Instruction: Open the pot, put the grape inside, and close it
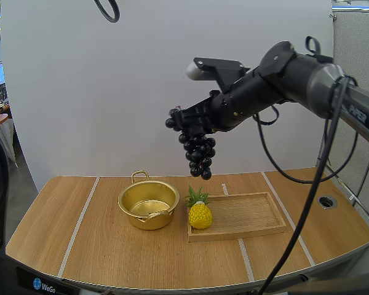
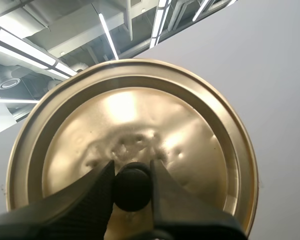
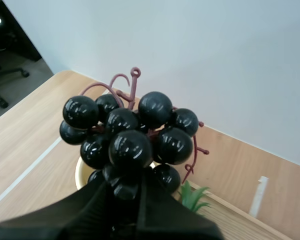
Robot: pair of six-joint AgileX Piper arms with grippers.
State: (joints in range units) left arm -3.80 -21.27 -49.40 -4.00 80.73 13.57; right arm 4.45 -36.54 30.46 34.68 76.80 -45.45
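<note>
Our right gripper (image 1: 179, 120) is clamped on the stem end of a bunch of glossy round black grapes (image 1: 198, 150) and holds it high over the light wooden table (image 1: 111, 258). The bunch hangs with its long axis vertical, stem up at the fingers, narrow tip pointing straight down. The round gold metal pot (image 1: 141, 221) sits open, below the grapes and to the left in the high view. In the right wrist view its rim peeks out right under the bunch. We judge the drop needs a descent plus a small shift toward the pot, away from the yellow toy pineapple (image 1: 200, 216) standing in the shallow wooden tray (image 1: 252, 212) just beside it. The right arm is the nearer one. Our left gripper (image 2: 132, 172) pinches the black knob (image 2: 132, 192) of the round gold lid (image 2: 140, 110), which is held up off the pot.
</note>
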